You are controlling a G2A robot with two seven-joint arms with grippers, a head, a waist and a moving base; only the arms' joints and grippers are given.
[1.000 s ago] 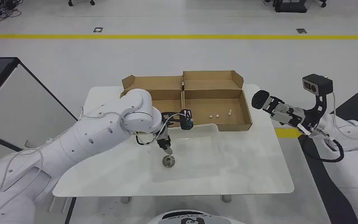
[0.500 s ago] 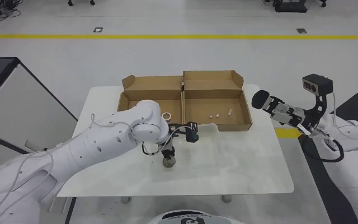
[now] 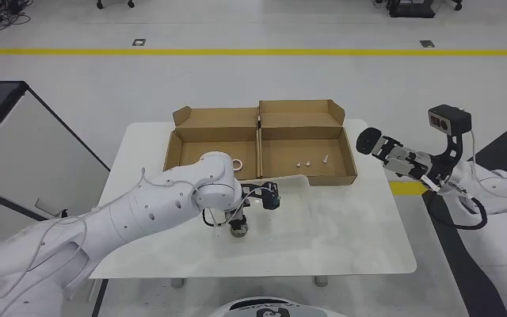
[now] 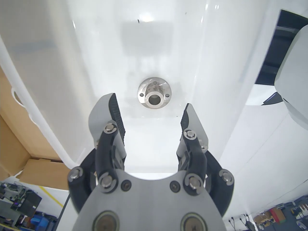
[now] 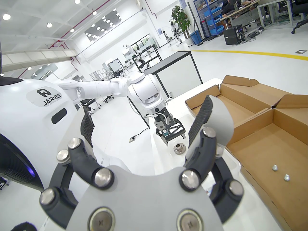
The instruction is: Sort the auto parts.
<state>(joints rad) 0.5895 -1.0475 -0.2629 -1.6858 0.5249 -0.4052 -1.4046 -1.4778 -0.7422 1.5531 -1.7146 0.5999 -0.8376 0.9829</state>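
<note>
**Left claw open over the flange, near side of the box**

We take the cardboard box [image 3: 301, 108] as our landmark: it lies open on the white table [image 3: 341, 230], with two compartments side by side.

The metal flange [image 3: 239, 229] sits in a white tray on the table on the robot's side of the box, in front of its left compartment and apart from its wall. In the left wrist view we see the flange [image 4: 154, 93] resting flat with its bored hub facing up and small holes around the rim.

The left gripper [image 4: 150, 101] hangs directly over this part. Its jaws are spread wide, one finger on each side of the flange, and we see neither pad pressing on it. From the right wrist view, the left gripper [image 5: 172, 137] points down at the flange [image 5: 180, 148] with its tips still some way above the table.

The right gripper [image 3: 372, 143] is held past the box's right end, beyond the table's edge. Its jaws are also apart and hold nothing [image 5: 146, 102].

Inside the box, a white ring [image 3: 236, 164] lies in the left compartment. A few small pale parts [image 3: 299, 161] lie in the right one, near its middle.
</note>
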